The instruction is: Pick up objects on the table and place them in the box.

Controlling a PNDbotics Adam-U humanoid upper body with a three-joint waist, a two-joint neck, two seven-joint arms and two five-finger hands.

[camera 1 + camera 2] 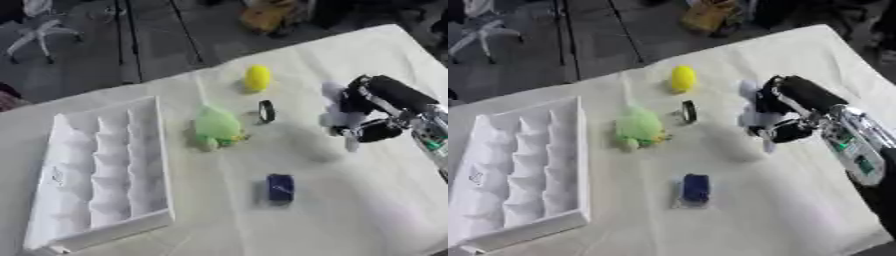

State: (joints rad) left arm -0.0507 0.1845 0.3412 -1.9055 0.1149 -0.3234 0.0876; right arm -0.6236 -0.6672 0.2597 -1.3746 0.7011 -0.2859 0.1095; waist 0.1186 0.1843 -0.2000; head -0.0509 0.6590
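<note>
Far to the left of the right hand (pixel 785 120) lies the white box (pixel 61 150), a tray with many small compartments, all seeming empty; its long axis runs from near the robot to far. Closer to the hand, still to its left, sits a green soft toy (pixel 216 127), and just beside that a small black ring (pixel 267 111) standing on its edge, the nearest thing to the hand. A yellow round object (pixel 257 78) lies to the hand's left and further away; a dark blue block (pixel 280 187) lies to its left and nearer to the robot.

The right arm comes in from the right edge, and the hand hangs over the white table (pixel 350 210) with its fingers curled inward. I cannot tell whether they hold something. The left hand shows in no view, so the right is the only hand in reach, and I judge the ring its likely target.
</note>
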